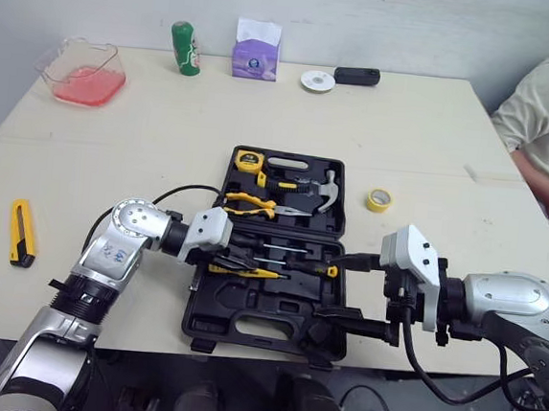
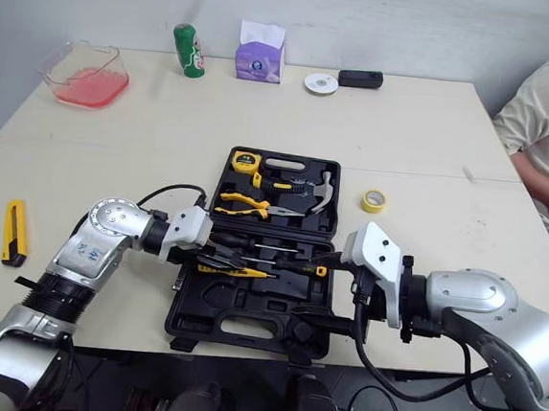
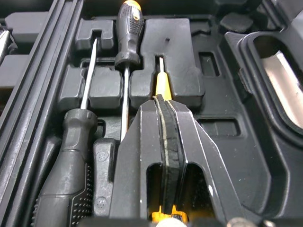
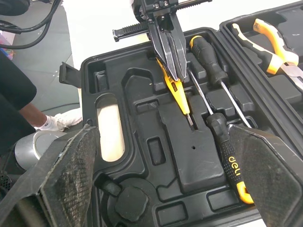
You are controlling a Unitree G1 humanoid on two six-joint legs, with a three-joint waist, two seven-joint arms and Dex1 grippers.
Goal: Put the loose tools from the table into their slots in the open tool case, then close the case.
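Case (image 1: pixel 262 328) lies open near centre, mostly filled. Our right gripper (image 1: pixel 333 288) gapes at its near right edge. Our left gripper (image 1: pixel 241 258), fingers together, rests on the yellow screwdriver (image 4: pixel 177 92). We judge the utility knife (image 1: pixel 22 232), loose at left, remains, then closing.

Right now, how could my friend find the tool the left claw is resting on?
Find the open black tool case on the table and look in its half nearer the robot. Among the screwdrivers lying side by side there, it is the small yellow screwdriver under the left gripper; its neighbours have black handles.
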